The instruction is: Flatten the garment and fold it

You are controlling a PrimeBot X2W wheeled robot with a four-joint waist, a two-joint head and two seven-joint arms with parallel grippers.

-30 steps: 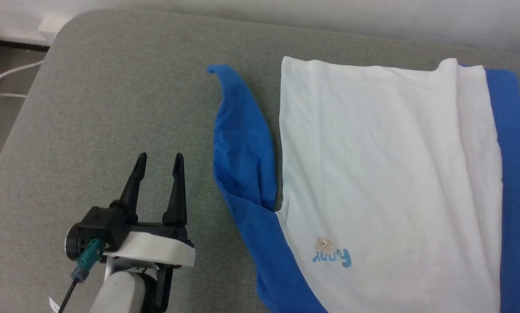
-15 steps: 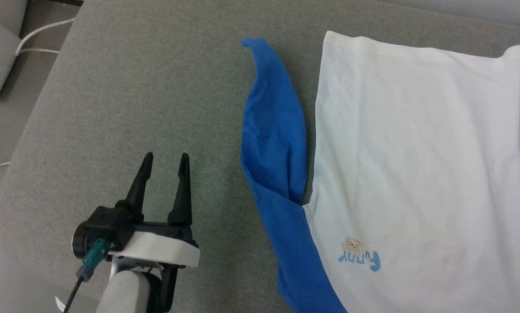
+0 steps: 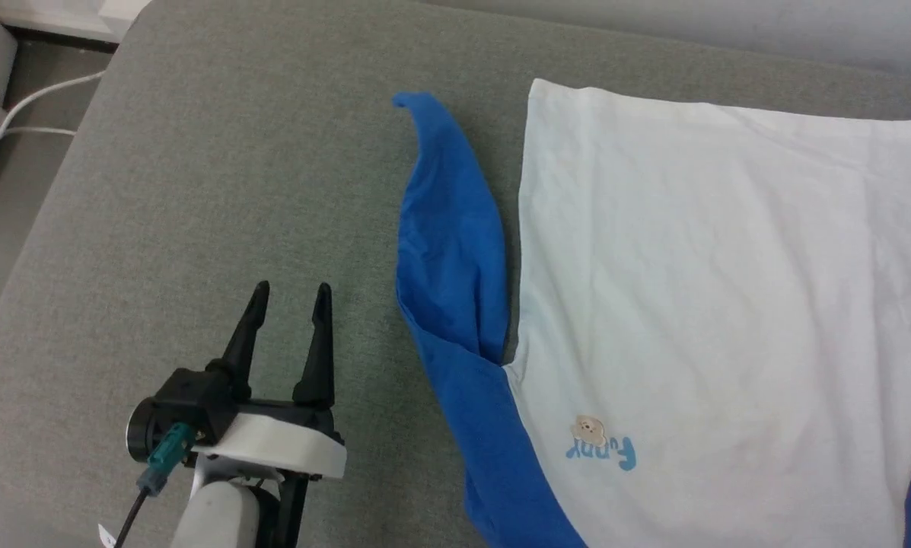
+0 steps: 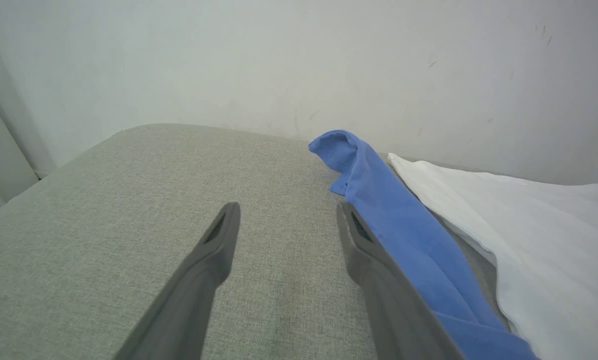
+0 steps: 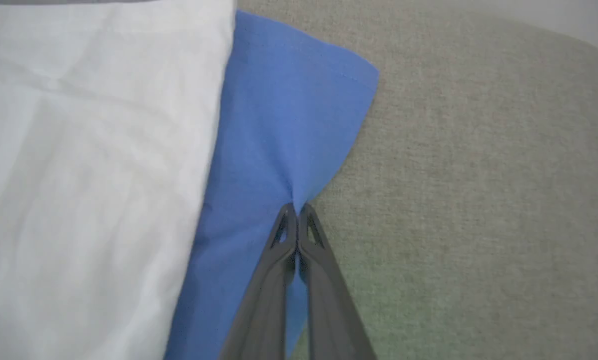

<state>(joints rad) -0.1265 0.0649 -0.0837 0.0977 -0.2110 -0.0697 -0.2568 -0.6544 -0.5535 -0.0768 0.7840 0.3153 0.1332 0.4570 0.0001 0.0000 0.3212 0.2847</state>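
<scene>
The left claw (image 3: pixel 292 291) is held wide and empty above the grey fabric-covered counter (image 3: pixel 196 190), left of the white long-sleeved shirt with bright blue sleeves (image 3: pixel 691 266). The right claw (image 5: pixel 295 209) is pinched on the right-hand blue sleeve (image 5: pixel 279 125). If that sleeve is pulled hard, the unpinned shirt could be dragged and rumpled.

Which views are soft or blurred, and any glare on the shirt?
Head view: sharp, even light, no glare on the shirt. Left wrist view: fingers of the left gripper blurred close up. Right wrist view: soft overall, right gripper shut on the blue sleeve.
</scene>
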